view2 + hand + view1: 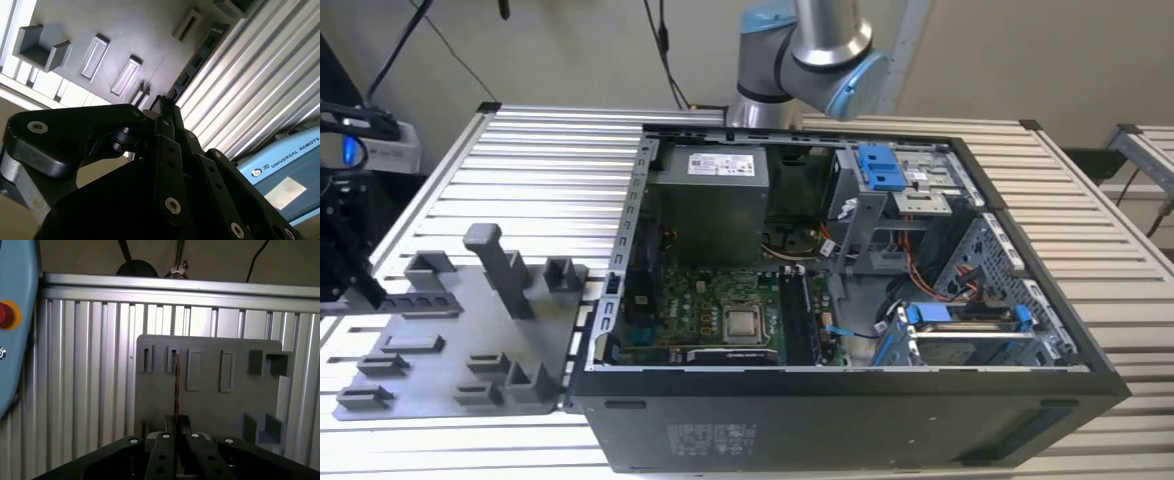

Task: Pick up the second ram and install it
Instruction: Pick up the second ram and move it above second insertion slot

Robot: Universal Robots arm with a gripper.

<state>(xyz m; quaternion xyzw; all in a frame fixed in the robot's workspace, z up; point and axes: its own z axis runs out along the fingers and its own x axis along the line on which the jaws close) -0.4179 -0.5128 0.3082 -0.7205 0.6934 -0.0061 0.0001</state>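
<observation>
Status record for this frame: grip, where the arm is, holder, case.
grip: gripper shut on the memory stick, stick seen edge-on
position: held above the grey holder plate, apart from it
holder plate: lies on the slatted table, at the exterior view's left of the computer case
computer case: side open, circuit board exposed
task state: stick picked up, not yet in the case

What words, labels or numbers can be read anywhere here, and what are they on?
On the blue panel, second wrist view: a dark maker's mark beside a round logo; it is a brand name, so left unquoted.
On the power supply, exterior view: a white label, too small to read.
On the computer case, outer wall: pale print, too small to read.
On the red button, first wrist view: no wording.
</observation>
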